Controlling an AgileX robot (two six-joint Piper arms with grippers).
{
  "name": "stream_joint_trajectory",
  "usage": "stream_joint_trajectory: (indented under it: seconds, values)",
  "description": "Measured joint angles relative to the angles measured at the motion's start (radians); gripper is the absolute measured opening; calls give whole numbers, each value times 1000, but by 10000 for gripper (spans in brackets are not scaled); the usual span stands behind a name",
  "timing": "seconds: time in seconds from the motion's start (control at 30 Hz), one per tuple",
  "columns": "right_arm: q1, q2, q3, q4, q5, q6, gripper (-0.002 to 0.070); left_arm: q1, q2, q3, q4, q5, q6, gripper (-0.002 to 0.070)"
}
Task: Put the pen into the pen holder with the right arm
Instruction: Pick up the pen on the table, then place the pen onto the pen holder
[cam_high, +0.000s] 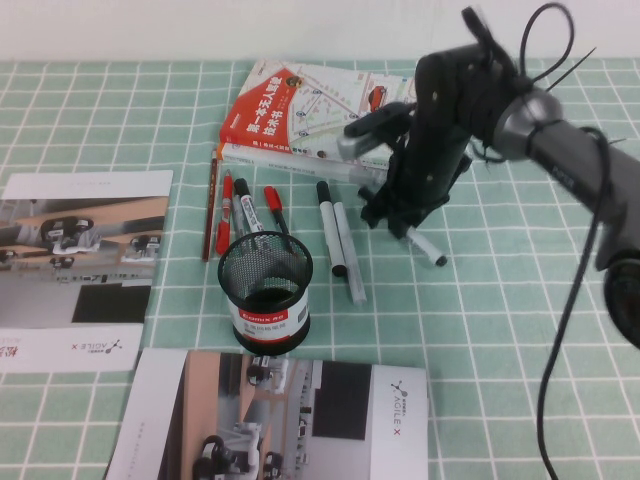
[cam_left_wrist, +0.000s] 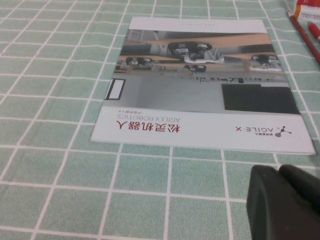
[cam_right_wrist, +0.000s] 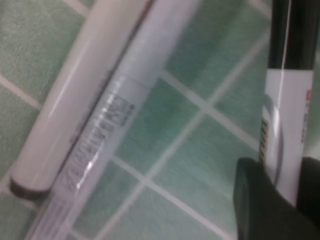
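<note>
Near edge of the bench (cam_high: 500, 330), green checked cloth: a brochure (cam_high: 290, 420) lying flat; a second brochure (cam_high: 80, 270) off to the left; left hand (cam_left_wrist: 282, 205) sits low just off that brochure's near edge, only its dark tip in frame, cannot tell if spread or pressed together. Next back, the pen holder (cam_high: 266, 290), black mesh cup, upright, white label round its lower part; nothing seen standing in it, inside looks dark. Just behind the cup: a brown pencil (cam_high: 210, 205), red-capped markers (cam_high: 226, 215) and a black-capped one side by side. To the cup's right, two white markers (cam_high: 340, 240) lie touching, flat on the cloth. Further right, right hand (cam_high: 405, 222) is down at the bench, pinching the pen (cam_high: 428, 248) at its upper part; pen tilted, black end tip low near the cloth, well apart from the cup; wrist view shows dark fingers (cam_right_wrist: 265, 205) against the pen barrel (cam_right_wrist: 282, 135). Farthest back, a book (cam_high: 300, 115) behind the arm.
</note>
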Motion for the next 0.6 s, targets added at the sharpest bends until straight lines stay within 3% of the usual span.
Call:
stream_joint_trajectory:
  seconds: [0.13, 0.23, 0.6]
  values:
    - [0, -109, 43, -18, -4, 33, 116, 0, 0, 0, 0, 0, 0, -4]
    - [4, -262, 180, -15, -128, 44, 116, 0, 0, 0, 0, 0, 0, -4]
    - [108, -816, 1066, 255, -1130, -66, 115, 0, 0, 0, 0, 0, 0, -4]
